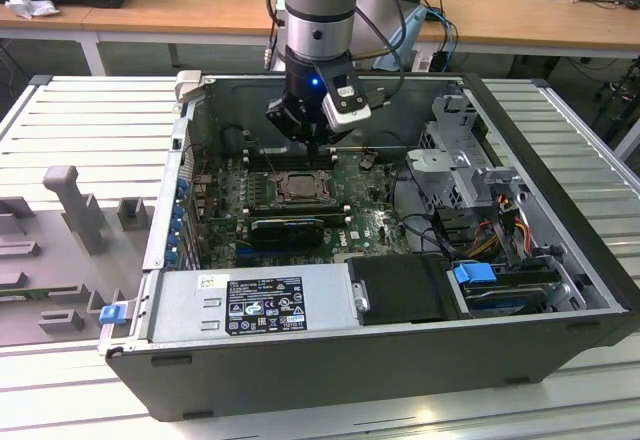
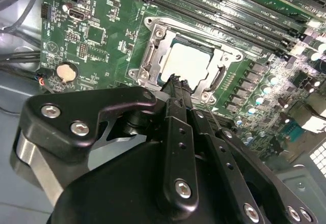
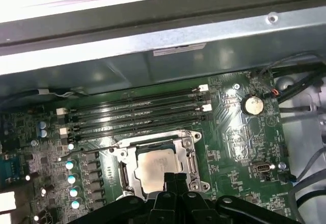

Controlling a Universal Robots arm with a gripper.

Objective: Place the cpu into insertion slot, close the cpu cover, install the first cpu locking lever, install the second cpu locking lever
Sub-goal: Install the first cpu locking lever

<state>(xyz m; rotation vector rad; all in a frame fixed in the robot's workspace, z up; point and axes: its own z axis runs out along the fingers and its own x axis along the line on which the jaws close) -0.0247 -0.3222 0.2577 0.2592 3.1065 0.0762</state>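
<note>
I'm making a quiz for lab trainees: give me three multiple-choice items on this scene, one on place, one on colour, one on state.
1. Where is the cpu? A in the insertion slot; B on the desk; C on the drive cage.
2. What colour is the circuit board? A red; B white; C green.
3. How does the cpu cover stand? A upright; B flat over the cpu; C taken off.
Answers: 1 A, the pale chip sits within the socket's rim. 2 C, the board shows green around the socket. 3 B, the silvery frame lies flat around the chip's edges.
</note>
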